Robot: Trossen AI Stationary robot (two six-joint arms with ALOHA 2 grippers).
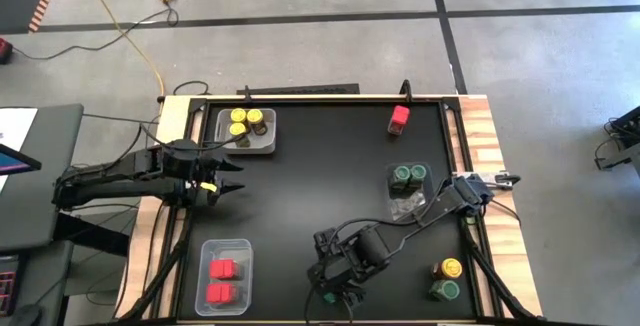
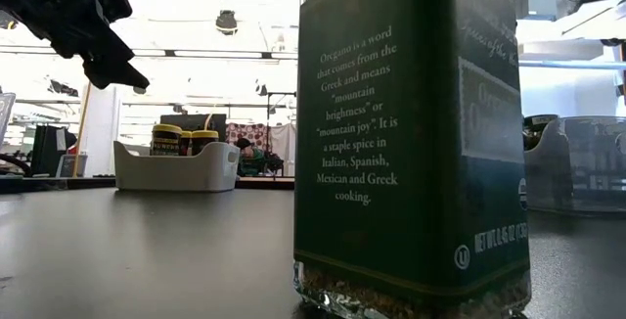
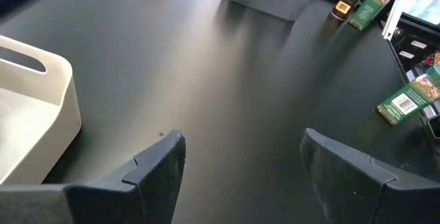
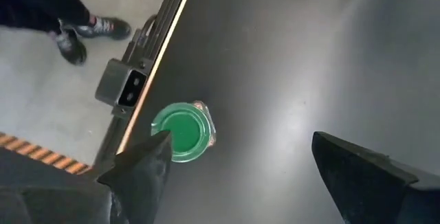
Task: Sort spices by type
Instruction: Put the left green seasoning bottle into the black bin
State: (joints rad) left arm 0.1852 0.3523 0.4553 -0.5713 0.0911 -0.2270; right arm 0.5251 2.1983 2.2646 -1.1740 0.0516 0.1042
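Hovering open above a green-lidded jar [image 4: 180,132], we note the right gripper [image 4: 237,172] near the table's [image 1: 320,166] front edge.
Left gripper [image 1: 232,177], fingers apart and empty, sits beside the bin [image 1: 266,141] of yellow-lidded jars [image 1: 247,121] near the back left corner.

A grey concrete floor [image 1: 300,56] crossed by dark lines is seen around the wood-edged black table [image 1: 330,216]; a yellow cable [image 1: 140,41] is laid across it

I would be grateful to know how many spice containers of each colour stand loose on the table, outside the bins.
Red container: 1
Yellow-lidded jar: 1
Green-lidded jars: 2, the second below the right arm's wrist camera
Total: 4
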